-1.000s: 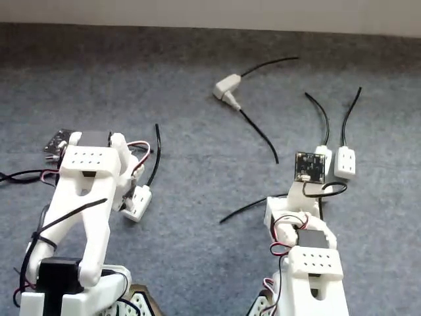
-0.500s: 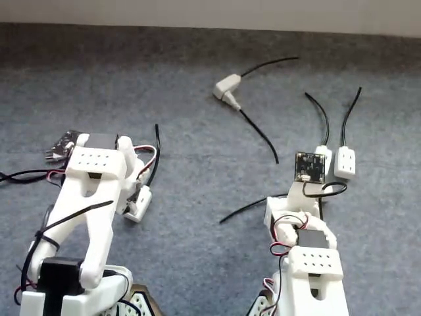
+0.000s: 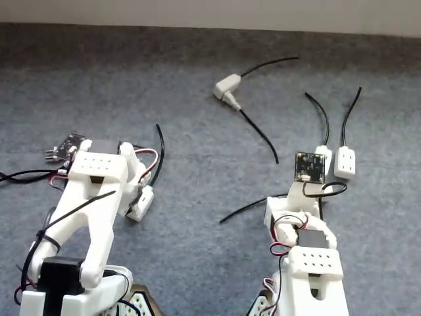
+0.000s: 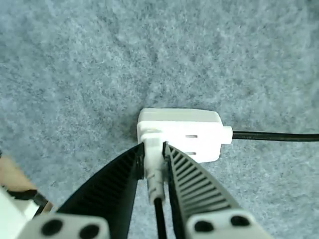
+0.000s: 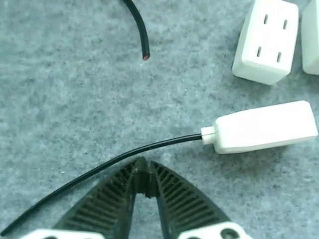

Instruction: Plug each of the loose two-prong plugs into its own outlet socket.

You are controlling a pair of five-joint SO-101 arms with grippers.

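1. From above, my left arm (image 3: 92, 197) covers most of the socket (image 3: 141, 204)
2. The plug (image 4: 154, 172) in my left gripper (image 4: 154, 148) hides its own prongs
3. A second socket (image 5: 311, 40) is cut off by the right wrist view's edge

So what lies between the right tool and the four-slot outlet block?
In the right wrist view, a black cord crosses between the right tool and the outlet block on the grey carpet.

White plug (image 4: 154, 167) against outlet (image 4: 184, 130) — 1 loose plug (image 5: 264, 127) lying flat.
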